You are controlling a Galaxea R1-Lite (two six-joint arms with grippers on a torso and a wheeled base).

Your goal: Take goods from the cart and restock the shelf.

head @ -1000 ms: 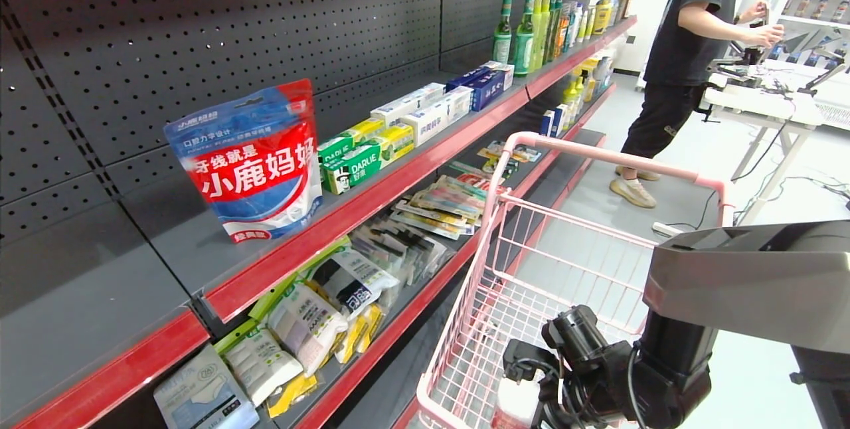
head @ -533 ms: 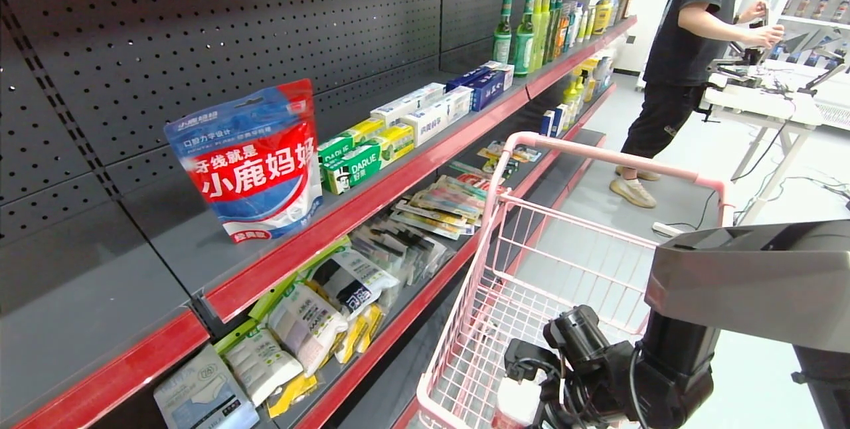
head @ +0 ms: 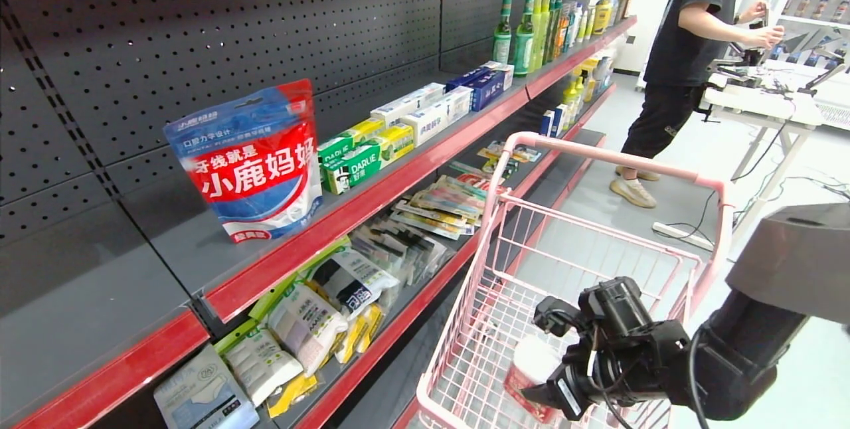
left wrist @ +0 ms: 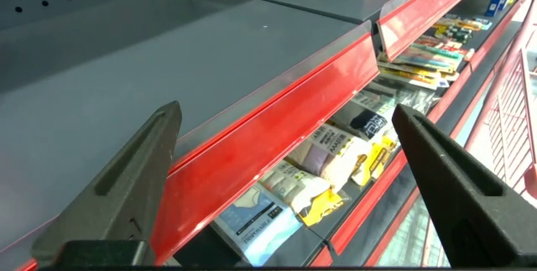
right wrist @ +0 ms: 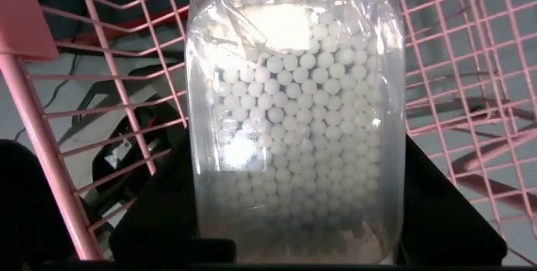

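**Q:** What is the right hand point(head: 543, 361) gripping, and where?

**A:** Its dark fingers are pressing on both sides of a packet of white beads point(right wrist: 294, 112), closing firmly on it. The packet is sitting inside the basket of the cart point(head: 597, 155), with the thin pink wire grid showing behind it.

**Q:** How is the packet looking?

**A:** Glossy clear film is wrapping a tight mass of small round white beads, giving a rounded rectangular outline. Glare is catching the film near one end. From the head view, a red band is showing around the lower part.

**Q:** And the left hand point(left wrist: 285, 195)?

**A:** Its two grey, wedge-shaped fingers point(left wrist: 126, 187) are standing wide apart, gripping nothing. They are facing the shelf point(head: 372, 200), a matte grey board with a smooth red front strip.

**Q:** What is backing the shelf?

**A:** A dark perforated pegboard point(head: 265, 17) is rising behind it. A shiny red-and-blue pouch point(head: 255, 160) is standing upright on the board.
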